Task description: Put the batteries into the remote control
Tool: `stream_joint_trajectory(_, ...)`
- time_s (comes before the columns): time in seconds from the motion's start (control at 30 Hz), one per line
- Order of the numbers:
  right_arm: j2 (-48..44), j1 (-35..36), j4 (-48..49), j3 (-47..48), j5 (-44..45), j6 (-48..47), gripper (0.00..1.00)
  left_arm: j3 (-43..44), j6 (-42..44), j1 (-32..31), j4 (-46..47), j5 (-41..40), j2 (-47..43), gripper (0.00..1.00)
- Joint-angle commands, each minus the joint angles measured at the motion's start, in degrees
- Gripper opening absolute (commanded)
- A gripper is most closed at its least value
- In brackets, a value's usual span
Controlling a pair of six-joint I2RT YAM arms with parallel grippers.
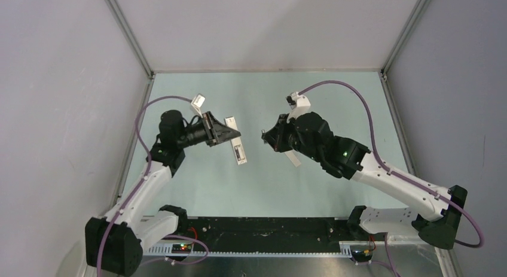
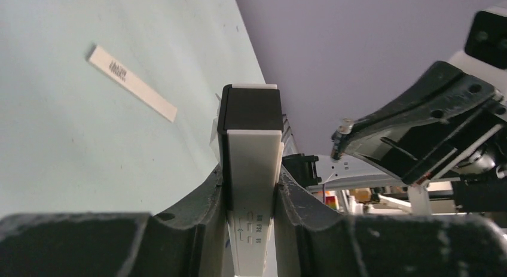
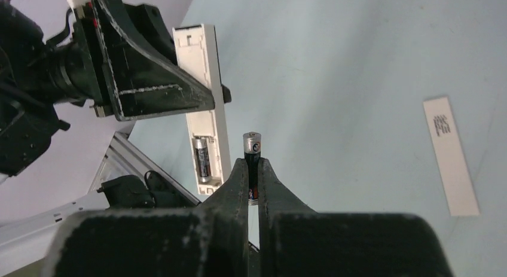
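My left gripper (image 1: 222, 133) is shut on the slim white remote control (image 1: 237, 146) and holds it above the table. In the left wrist view the remote (image 2: 251, 151) stands clamped between both fingers, its black end up. The right wrist view shows the remote (image 3: 203, 79) with its open compartment facing me and one battery (image 3: 202, 159) seated in it. My right gripper (image 3: 252, 169) is shut on a second dark battery (image 3: 252, 150), whose metallic end pokes out above the fingertips, just right of the compartment and not touching it. From above, the right gripper (image 1: 267, 136) sits a short gap right of the remote.
A flat white strip with small print, likely the battery cover (image 3: 450, 155), lies on the pale green table (image 1: 251, 181) under the right arm; it also shows as the strip (image 2: 133, 83) in the left wrist view. Grey walls and metal rails enclose the table.
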Motion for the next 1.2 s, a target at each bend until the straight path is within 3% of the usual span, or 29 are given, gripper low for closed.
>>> stream_joint_trajectory(0.0, -0.33, -2.80, -8.59, -0.07, 1.76, 10.50, 0.04, -0.71, -5.80, -1.65, 4.74, -1.28, 1.58, 0.00)
stream_joint_trajectory(0.1, 1.58, -6.87, -17.24, -2.30, 4.53, 18.59, 0.04, -0.63, -5.22, -1.73, 4.79, -3.08, 1.59, 0.00)
stream_joint_trajectory(0.3, -1.15, -11.28, -13.74, -18.31, 3.80, 36.02, 0.04, -1.22, -4.66, -1.71, 4.85, -4.63, 1.27, 0.00)
stream_joint_trajectory(0.47, -0.52, -11.71, -15.60, -23.31, 5.08, 48.23, 0.02, -2.29, -4.62, -1.78, 4.96, -5.28, 0.96, 0.00)
stream_joint_trajectory(0.63, 2.61, -10.84, -19.51, -23.47, 8.66, 54.78, 0.02, -2.94, -4.60, -1.74, 5.02, -5.78, 0.69, 0.00)
stream_joint_trajectory(1.0, 12.15, -10.89, -19.90, -23.47, 4.46, 62.04, 0.02, -3.22, -4.58, -1.78, 5.26, -5.56, 1.10, 0.00)
stream_joint_trajectory(1.17, 13.66, -11.64, -19.22, -23.49, 2.87, 62.60, 0.15, -3.28, -4.41, -1.82, 5.32, -5.87, 1.12, 0.00)
